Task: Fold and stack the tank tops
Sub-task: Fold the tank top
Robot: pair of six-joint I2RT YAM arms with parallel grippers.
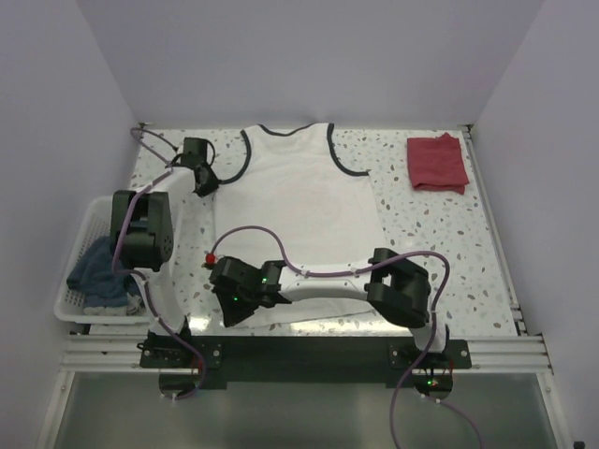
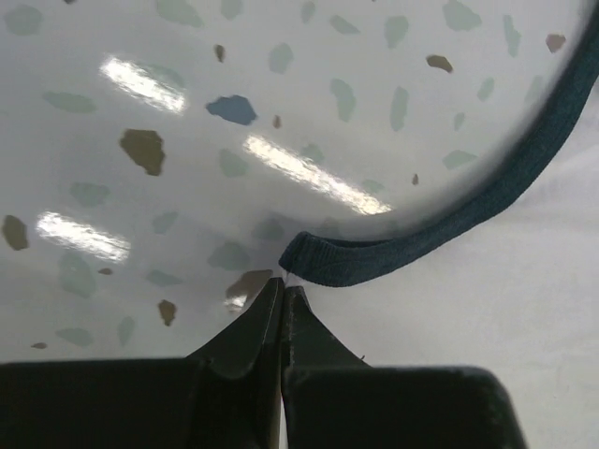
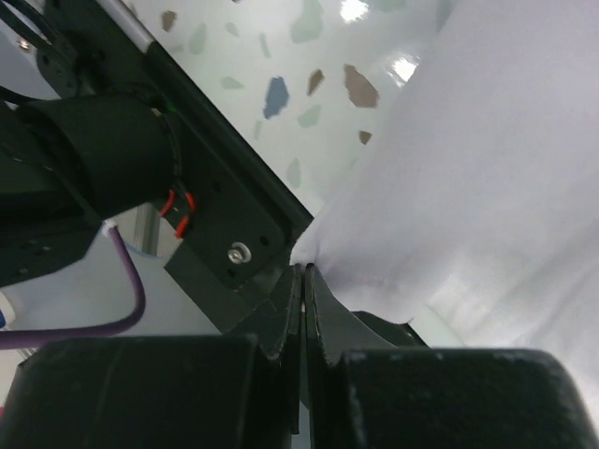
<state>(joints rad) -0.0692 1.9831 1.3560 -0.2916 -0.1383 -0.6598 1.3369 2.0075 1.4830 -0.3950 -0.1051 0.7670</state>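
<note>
The white tank top (image 1: pixel 299 206) lies spread flat mid-table, its navy-trimmed neck towards the far edge. My left gripper (image 1: pixel 203 182) is at its left armhole. In the left wrist view the jaws (image 2: pixel 283 281) are pressed together at the folded end of the navy trim (image 2: pixel 323 260), with white cloth (image 2: pixel 524 309) beside them and a sliver of it between the tips. My right gripper (image 1: pixel 232 309) is at the near-left hem corner. Its jaws (image 3: pixel 305 268) are shut where the white cloth (image 3: pixel 487 168) comes to a point. The dark red tank top (image 1: pixel 437 162) lies folded at the back right.
A white basket (image 1: pixel 77 281) holding blue cloth (image 1: pixel 98 271) hangs off the table's left edge. Purple cables loop over the white top's lower half. The black mounting rail (image 1: pixel 299 351) runs along the near edge, and walls close in the back and sides.
</note>
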